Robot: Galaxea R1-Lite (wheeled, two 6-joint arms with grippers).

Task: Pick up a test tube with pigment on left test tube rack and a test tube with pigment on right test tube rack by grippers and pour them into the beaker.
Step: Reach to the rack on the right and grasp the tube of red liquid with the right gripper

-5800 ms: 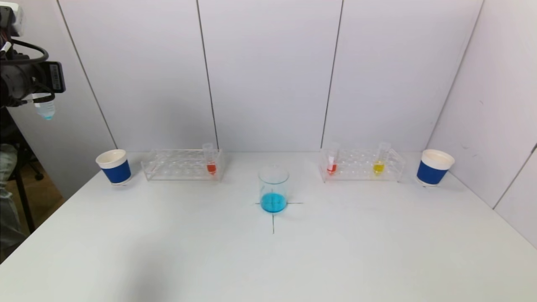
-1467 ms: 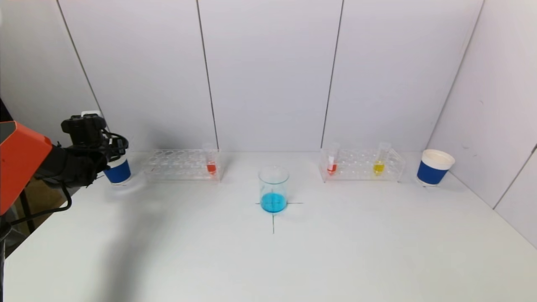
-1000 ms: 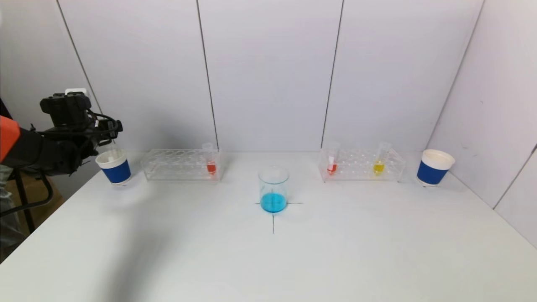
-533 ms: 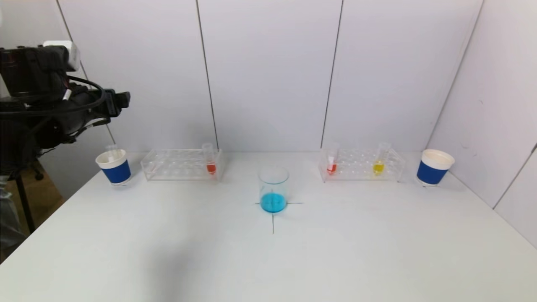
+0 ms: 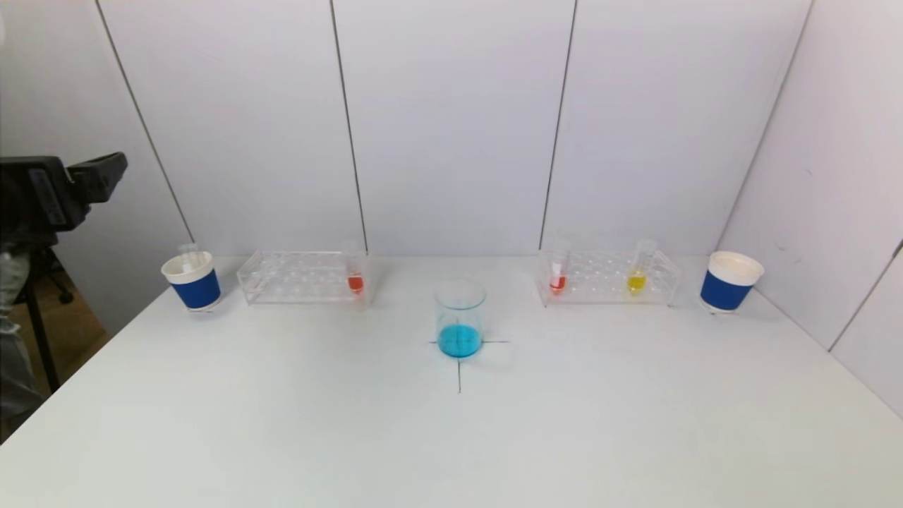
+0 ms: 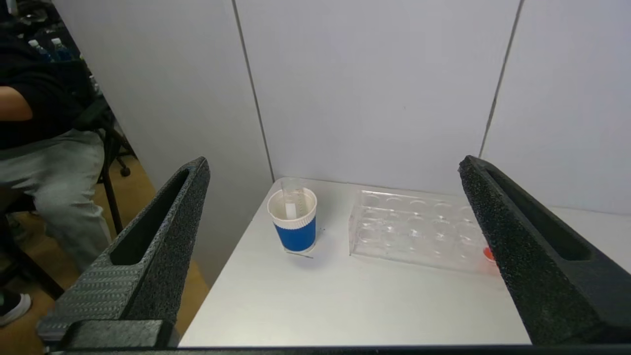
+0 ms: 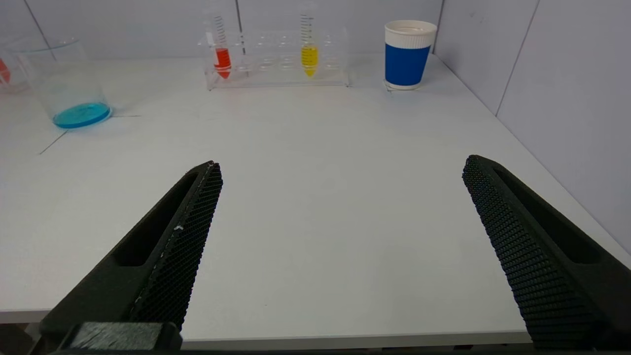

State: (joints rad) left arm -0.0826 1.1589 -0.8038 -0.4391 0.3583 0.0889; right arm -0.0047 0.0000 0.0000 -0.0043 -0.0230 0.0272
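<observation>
Beaker: clear glass, upright at the centre of the head view, standing on a black cross mark on the worktop; a shallow layer of blue liquid lies in its bottom.
Left test tube rack: clear plastic, left of centre at the back of the worktop; one tube of orange-red pigment stands at its right end.
Right test tube rack: right of centre at the back; a tube of red pigment stands at its left end and a tube of yellow pigment further right.
Left cup: blue with a white rim, just left of the left rack; an empty clear tube stands inside it.
Right cup: same kind, just right of the right rack.
Left gripper: at the left edge of the head view, above and off the worktop's left side; jaws spread wide with nothing between them, and its wrist view looks down on the left cup and left rack.
Right gripper: outside the head view; in its wrist view the jaws stand wide and bare over the near right part of the worktop, well apart from the right rack.
Bystander: seated person at the upper left of the left wrist view.
</observation>
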